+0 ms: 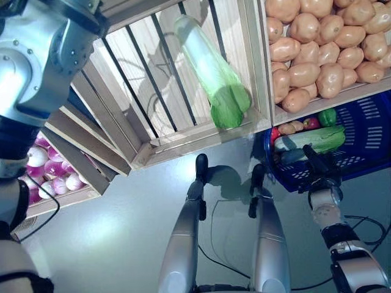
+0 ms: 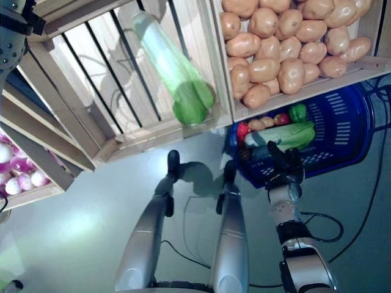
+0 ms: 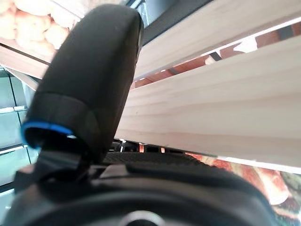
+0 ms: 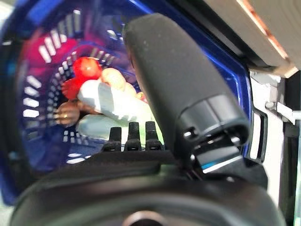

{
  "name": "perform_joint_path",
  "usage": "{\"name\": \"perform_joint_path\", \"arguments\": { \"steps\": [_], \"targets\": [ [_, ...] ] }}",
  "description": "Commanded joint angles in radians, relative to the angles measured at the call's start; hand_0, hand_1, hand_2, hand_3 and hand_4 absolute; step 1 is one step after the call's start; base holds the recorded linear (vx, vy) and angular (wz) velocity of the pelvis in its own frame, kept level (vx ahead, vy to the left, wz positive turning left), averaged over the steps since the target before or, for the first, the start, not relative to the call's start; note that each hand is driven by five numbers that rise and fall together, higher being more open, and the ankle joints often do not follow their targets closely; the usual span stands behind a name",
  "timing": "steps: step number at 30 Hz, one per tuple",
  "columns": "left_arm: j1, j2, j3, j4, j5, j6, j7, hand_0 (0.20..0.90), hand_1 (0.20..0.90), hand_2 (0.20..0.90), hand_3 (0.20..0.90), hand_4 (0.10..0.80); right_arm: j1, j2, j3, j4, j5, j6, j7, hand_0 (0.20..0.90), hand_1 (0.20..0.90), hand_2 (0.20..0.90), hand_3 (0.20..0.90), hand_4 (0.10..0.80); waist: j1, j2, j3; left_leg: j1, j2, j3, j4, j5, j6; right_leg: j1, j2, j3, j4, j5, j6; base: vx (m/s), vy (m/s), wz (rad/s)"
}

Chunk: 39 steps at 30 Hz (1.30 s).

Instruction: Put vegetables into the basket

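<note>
Right hand: dark right hand (image 1: 319,173) at the lower right of the head views, at the near rim of the blue basket (image 1: 372,131); its fingers (image 4: 133,138) reach straight over the rim with the thumb (image 4: 178,89) standing apart, holding nothing.
Left hand: only the thumb of the left hand (image 3: 89,80) shows, close against a pale wooden slat (image 3: 211,117); whether its fingers are spread or curled cannot be told.
Cabbage in crate: a long napa cabbage (image 1: 211,70) lies in the slatted wooden crate (image 1: 153,91) at upper centre, long axis diagonal, white stalk end toward the upper left, green leafy end toward the lower right corner.
Cabbage in basket: a second cabbage (image 1: 311,139) lies across the basket, nearly level, white end left, green end right, just beyond the right hand.
Basket contents: a green pepper (image 1: 327,116), a red vegetable (image 4: 86,68) and small potatoes beside it.
Other crates: potatoes (image 1: 317,43) fill the upper-right crate; purple onions (image 1: 52,171) sit at the left edge.
Views: the right wrist camera looks into the basket; the left wrist camera shows timber and some potatoes.
</note>
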Motion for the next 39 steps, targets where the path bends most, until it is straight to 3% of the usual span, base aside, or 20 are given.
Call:
{"name": "perform_joint_path", "arguments": {
  "steps": [1, 4, 8, 13, 16, 18, 23, 30, 39],
  "targets": [
    [0.152, -0.039, -0.268, 0.069, -0.026, -0.136, -0.385, 0.9, 0.9, 0.9, 0.9, 0.8, 0.018, -0.084, -0.004, -0.055, -0.087, -0.109, 0.025, 0.9, 0.9, 0.9, 0.9, 0.8, -0.076, 0.055, 0.037, -0.006, 0.041, 0.045, -0.052, 0.047, -0.052, 0.086, 0.104, -0.129, -0.123, 0.089, -0.099, 0.003, 0.012, -0.18],
    [0.204, -0.053, -0.228, 0.064, -0.113, -0.099, -0.383, 0.9, 0.9, 0.9, 0.9, 0.8, 0.027, -0.081, -0.009, -0.073, -0.12, -0.122, 0.022, 0.9, 0.9, 0.9, 0.9, 0.8, -0.074, 0.059, 0.037, -0.006, 0.04, 0.046, -0.05, 0.044, -0.052, 0.084, 0.102, -0.129, -0.12, 0.087, -0.099, 0.001, 0.02, 0.05],
    [0.294, -0.061, -0.139, 0.036, -0.115, -0.072, -0.195, 0.9, 0.9, 0.9, 0.9, 0.8, 0.043, -0.08, -0.013, -0.125, -0.154, -0.124, -0.005, 0.9, 0.9, 0.9, 0.9, 0.8, -0.066, 0.065, 0.037, -0.005, 0.036, 0.041, -0.056, 0.047, -0.05, 0.087, 0.098, -0.129, -0.124, 0.085, -0.099, -0.002, 0.018, -0.09],
    [0.626, -0.105, 0.224, 0.002, 0.009, -0.138, 0.362, 0.9, 0.9, 0.9, 0.9, 0.8, 0.165, -0.001, -0.059, -0.243, -0.213, -0.172, -0.026, 0.9, 0.9, 0.9, 0.9, 0.8, -0.025, 0.066, 0.037, 0.014, 0.02, 0.019, -0.064, 0.04, -0.043, 0.105, 0.094, -0.143, -0.119, 0.066, -0.103, -0.004, -0.016, -0.17],
    [0.819, -0.193, 0.389, -0.009, 0.083, -0.191, 0.574, 0.9, 0.9, 0.9, 0.9, 0.8, 0.221, 0.046, -0.071, -0.298, -0.238, -0.193, -0.035, 0.9, 0.9, 0.9, 0.9, 0.8, -0.012, 0.061, 0.037, 0.032, 0.007, 0.0, -0.07, 0.037, -0.038, 0.125, 0.099, -0.148, -0.121, 0.062, -0.103, 0.003, -0.045, -0.19],
    [0.904, -0.259, 0.448, -0.018, 0.108, -0.203, 0.673, 0.9, 0.9, 0.9, 0.9, 0.8, 0.237, 0.071, -0.07, -0.33, -0.249, -0.194, -0.054, 0.9, 0.9, 0.9, 0.9, 0.8, -0.005, 0.054, 0.037, 0.047, 0.0, -0.009, -0.082, 0.04, -0.036, 0.142, 0.105, -0.15, -0.128, 0.062, -0.104, 0.003, -0.033, -0.13],
    [0.99, -0.337, 0.496, -0.025, 0.135, -0.172, 0.813, 0.9, 0.9, 0.9, 0.9, 0.8, 0.241, 0.094, -0.068, -0.364, -0.256, -0.169, -0.088, 0.9, 0.9, 0.9, 0.9, 0.8, -0.001, 0.039, 0.037, 0.104, 0.002, -0.017, -0.124, 0.049, -0.039, 0.2, 0.118, -0.148, -0.156, 0.066, -0.104, 0.024, 0.008, 0.01],
    [1.032, -0.359, 0.569, -0.051, 0.107, -0.147, 0.946, 0.9, 0.9, 0.9, 0.9, 0.8, 0.276, 0.126, -0.064, -0.363, -0.258, -0.149, -0.103, 0.9, 0.9, 0.9, 0.9, 0.8, -0.003, 0.02, 0.036, 0.262, 0.019, -0.01, -0.234, 0.071, -0.05, 0.362, 0.113, -0.155, -0.245, 0.076, -0.095, 0.074, 0.019, -0.08],
    [1.091, -0.401, 0.609, -0.073, 0.107, -0.236, 0.915, 0.9, 0.9, 0.9, 0.9, 0.8, 0.334, 0.164, -0.061, -0.332, -0.291, -0.131, -0.115, 0.9, 0.9, 0.9, 0.9, 0.8, 0.007, 0.006, -0.065, 0.4, 0.048, -0.018, -0.348, 0.088, -0.063, 0.507, 0.109, -0.175, -0.349, 0.093, -0.086, 0.132, 0.001, -0.02]
  ]
}}
